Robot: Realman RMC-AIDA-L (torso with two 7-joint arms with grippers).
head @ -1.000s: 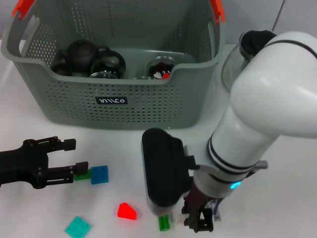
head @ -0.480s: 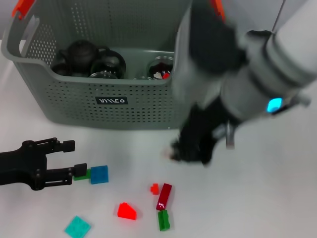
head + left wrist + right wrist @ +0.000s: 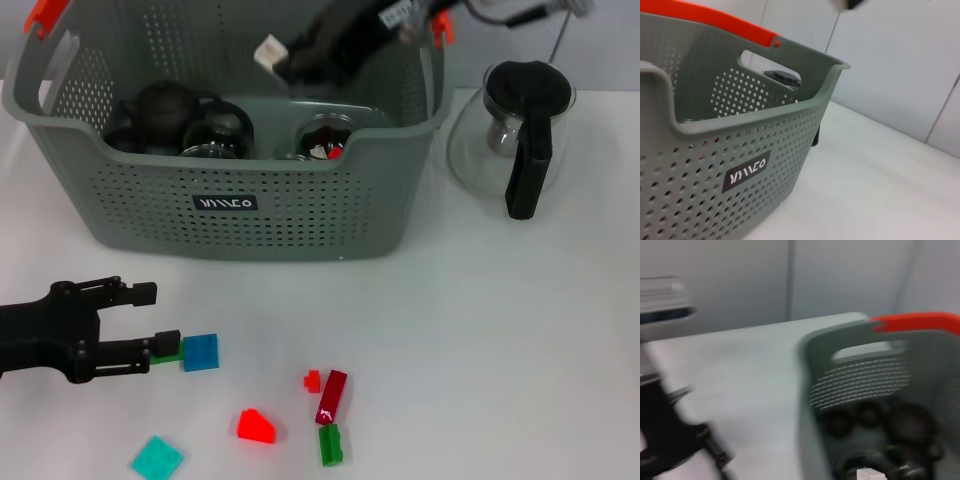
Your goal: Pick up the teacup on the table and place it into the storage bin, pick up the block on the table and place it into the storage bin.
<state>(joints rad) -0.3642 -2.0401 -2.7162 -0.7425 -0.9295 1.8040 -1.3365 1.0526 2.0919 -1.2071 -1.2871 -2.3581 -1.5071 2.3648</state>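
White table (image 3: 520, 330) fills the scene, with a pale wall behind it. At the far side stands the storage bin (image 3: 240, 205), a grey-green perforated basket with orange-red handle tabs, already holding dark teapots and glass cups. Beside it, on my right, sits a clear glass pot (image 3: 515, 135) with a black handle.

My right claw (image 3: 285, 55) hangs over the bin's open top, gripping a small white block (image 3: 270, 50) between its fingers. My left claw (image 3: 150, 320) hovers above the near left of the table, its fingers parted and holding nothing, with a green block (image 3: 166, 352) and a blue block (image 3: 200, 352) just beside its fingertips.

More blocks lie scattered on the near table: a teal block (image 3: 157, 458), a red wedge (image 3: 256, 426), a dark red brick (image 3: 331, 396) and a green brick (image 3: 330, 444). I see no teacup left on the table.

As I judge it, the risk now is releasing from too high: the white block could bounce off the glassware below, chip a cup, or strike the rim and fall outside. My left claw could also nudge the blue block away.
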